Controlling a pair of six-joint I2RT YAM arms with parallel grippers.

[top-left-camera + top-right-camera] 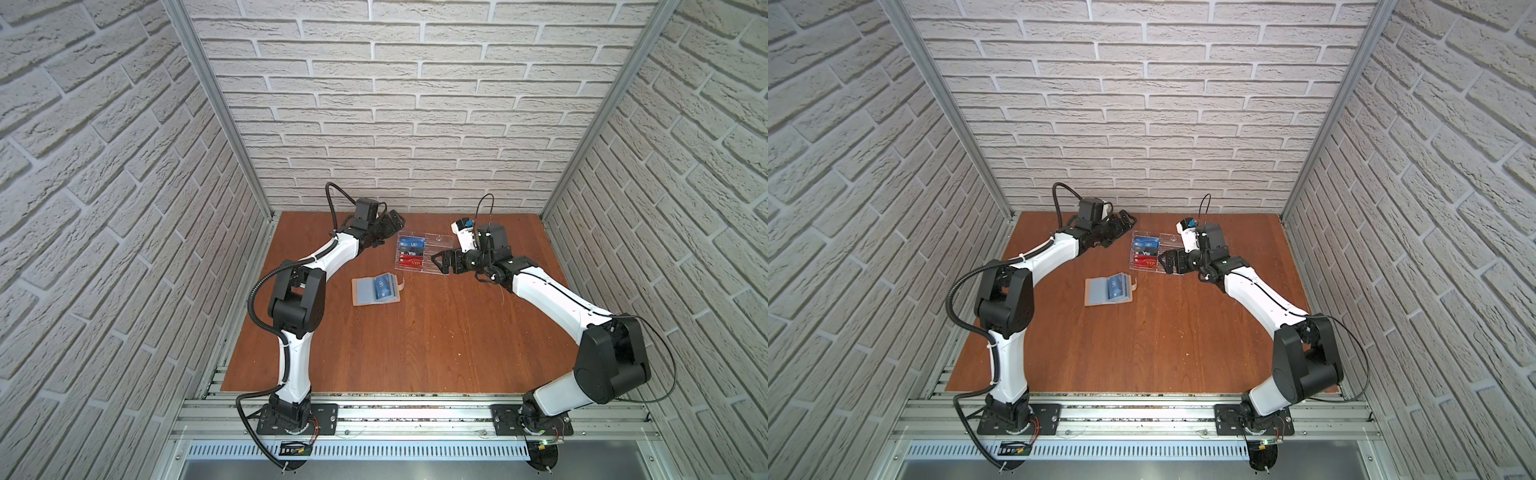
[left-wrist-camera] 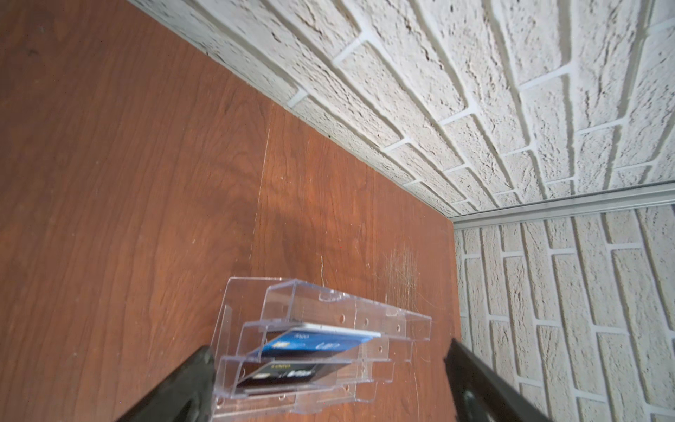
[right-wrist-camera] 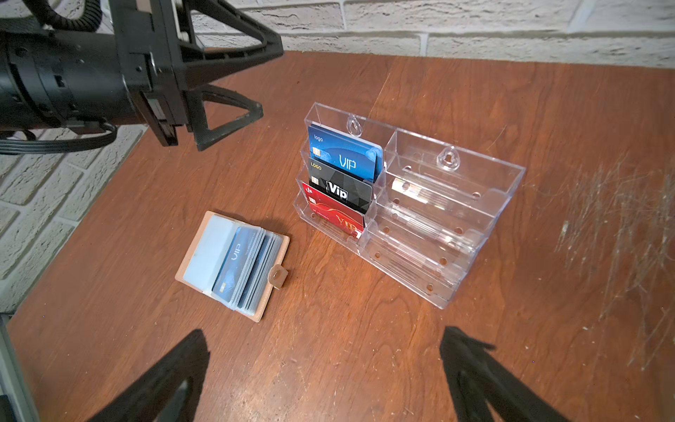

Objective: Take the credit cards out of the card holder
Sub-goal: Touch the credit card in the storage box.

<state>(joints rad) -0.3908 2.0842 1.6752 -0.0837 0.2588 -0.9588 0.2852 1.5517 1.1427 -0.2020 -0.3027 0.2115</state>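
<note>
Right gripper (image 3: 324,332) and left gripper (image 3: 271,79) both stand wide open and empty on either side of the clear rack (image 3: 438,204). The card holder (image 3: 206,252) lies open on the table (image 3: 365,347) beside the rack. Its sleeves face up, presumably so the credit cards (image 3: 233,266) offer edges to pinch.

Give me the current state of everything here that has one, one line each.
card holder: open, lying flat on the table.
credit card in the holder: sleeved, not yet out.
credit card in the rack: standing in the top tier.
acrylic rack: upright, three cards in one column.
left gripper: open, empty.
right gripper: open, empty.
</note>
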